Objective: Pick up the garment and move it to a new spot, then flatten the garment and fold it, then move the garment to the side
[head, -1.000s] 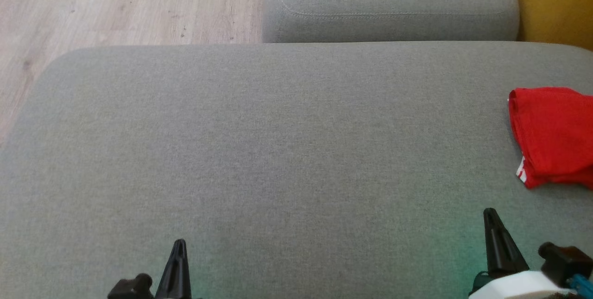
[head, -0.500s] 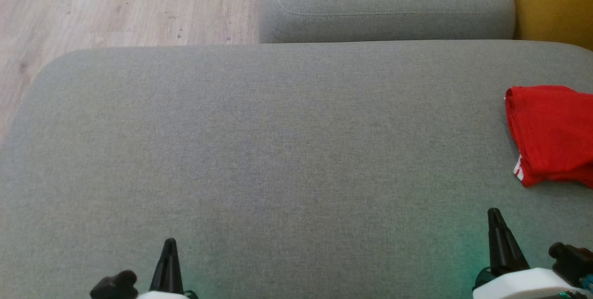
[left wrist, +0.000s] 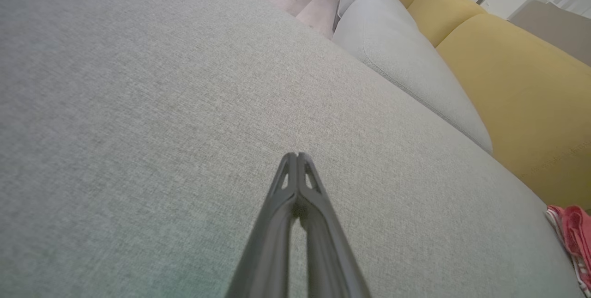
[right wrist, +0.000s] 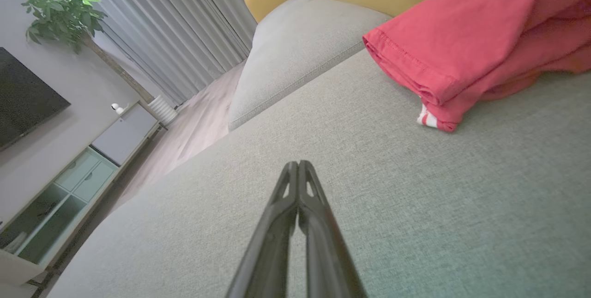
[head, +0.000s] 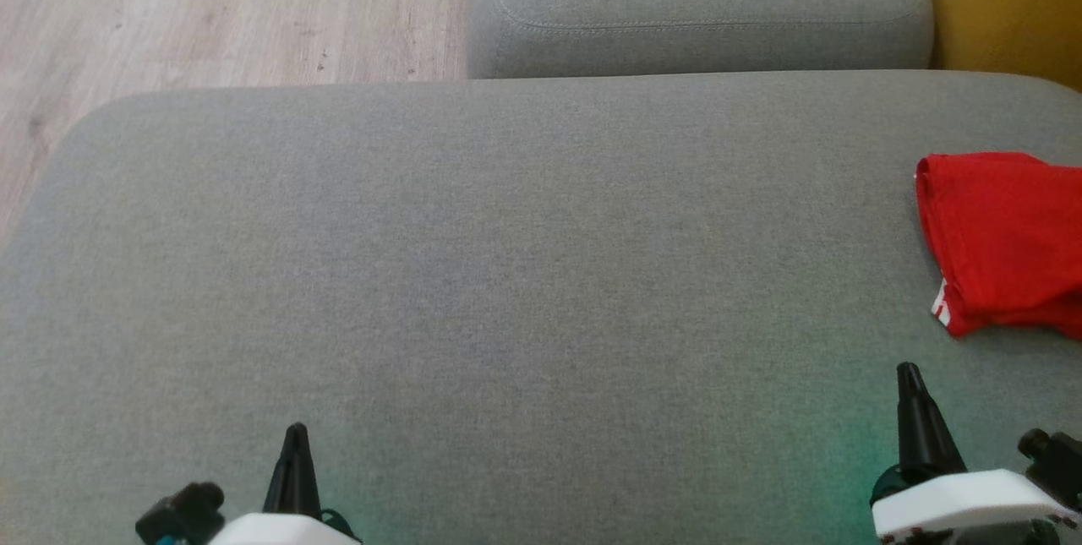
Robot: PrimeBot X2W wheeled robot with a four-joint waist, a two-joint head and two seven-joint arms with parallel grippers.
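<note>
A red garment [head: 1006, 241] lies folded at the right edge of the grey sofa seat [head: 507, 275], with a white stripe at its near corner. It also appears as a folded red bundle [right wrist: 466, 39] in the right wrist view and as a sliver [left wrist: 572, 238] at the right edge of the left wrist view. My right gripper [head: 909, 376] hovers shut and holding nothing near the seat's front, a little short of the garment. My left gripper [head: 295, 433] is shut too, far to the left, over bare fabric.
A second grey cushion [head: 702, 13] abuts the seat's far side. A yellow cushion [head: 1006, 4] sits at the back right. Wooden floor [head: 203, 13] lies beyond the seat's left and far edges. A TV cabinet [right wrist: 78, 173] and plant [right wrist: 60, 11] stand across the room.
The head camera has drifted slightly, shifting the scene left and up. Both grippers stay shut; more of their white wrists shows at the bottom edge. The garment lies still.
</note>
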